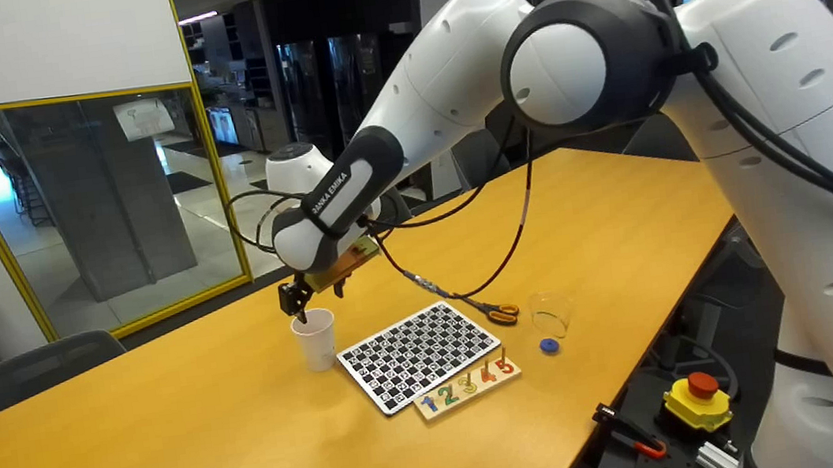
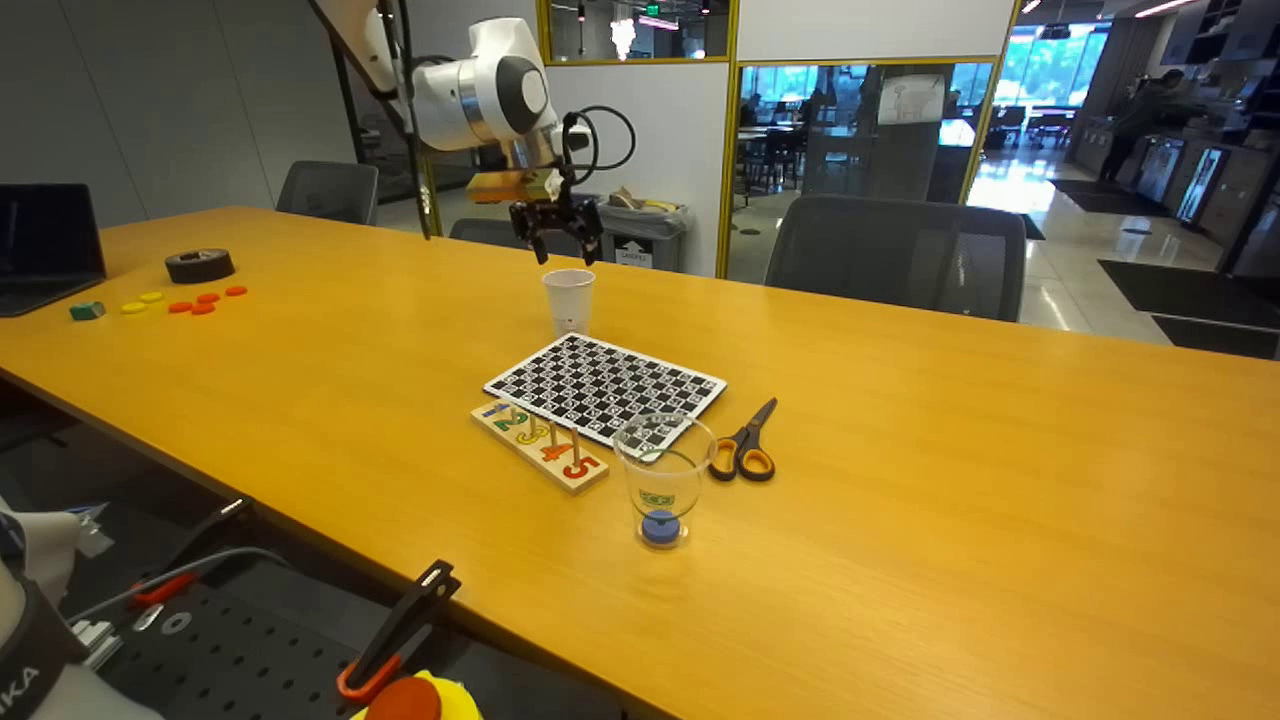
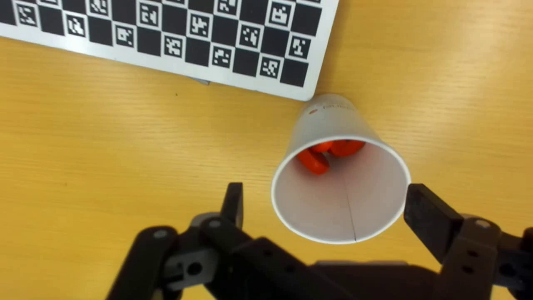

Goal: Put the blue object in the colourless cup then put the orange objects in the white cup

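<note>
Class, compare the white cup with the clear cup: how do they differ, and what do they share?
The white cup is opaque; the clear cup is see-through. The white cup holds orange-red pieces; the clear cup has a blue disc at its base. Both stand upright, open-topped, tapering downward.

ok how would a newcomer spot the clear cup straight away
Find the checkerboard on the table, then the orange-handled scissors near its corner. The clear cup stands close to those. Unlike the opaque white cup, it is see-through, with a round blue piece showing at its base.
</note>
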Motion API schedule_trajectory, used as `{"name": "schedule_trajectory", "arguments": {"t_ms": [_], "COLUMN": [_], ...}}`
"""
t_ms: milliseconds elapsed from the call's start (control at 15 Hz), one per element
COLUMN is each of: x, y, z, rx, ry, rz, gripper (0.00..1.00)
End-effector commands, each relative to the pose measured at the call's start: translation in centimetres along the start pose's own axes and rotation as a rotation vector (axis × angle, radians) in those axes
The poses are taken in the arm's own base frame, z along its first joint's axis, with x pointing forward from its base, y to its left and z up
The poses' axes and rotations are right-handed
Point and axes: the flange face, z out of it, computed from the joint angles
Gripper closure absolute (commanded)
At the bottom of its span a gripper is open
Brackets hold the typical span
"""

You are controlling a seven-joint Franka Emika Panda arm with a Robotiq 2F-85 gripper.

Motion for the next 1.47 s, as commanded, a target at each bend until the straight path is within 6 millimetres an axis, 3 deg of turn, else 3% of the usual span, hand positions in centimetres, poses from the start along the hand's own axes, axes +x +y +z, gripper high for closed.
{"name": "schedule_trajectory", "arguments": {"t_ms": [0,400,1067,1200,1400], "x": [-4.1,-10.6,-24.3,-26.7,-28.9], "y": [2.3,7.9,18.4,19.6,19.4], "z": [-5.8,-12.7,-22.3,-23.4,-24.1], "rx": [-0.023,-0.009,0.027,0.024,0.052], "ry": [-0.062,-0.149,-0.173,-0.158,-0.141], "rz": [-0.051,-0.099,-0.089,-0.036,0.047], "gripper": [0.00,0.00,0.00,0.00,0.00]}}
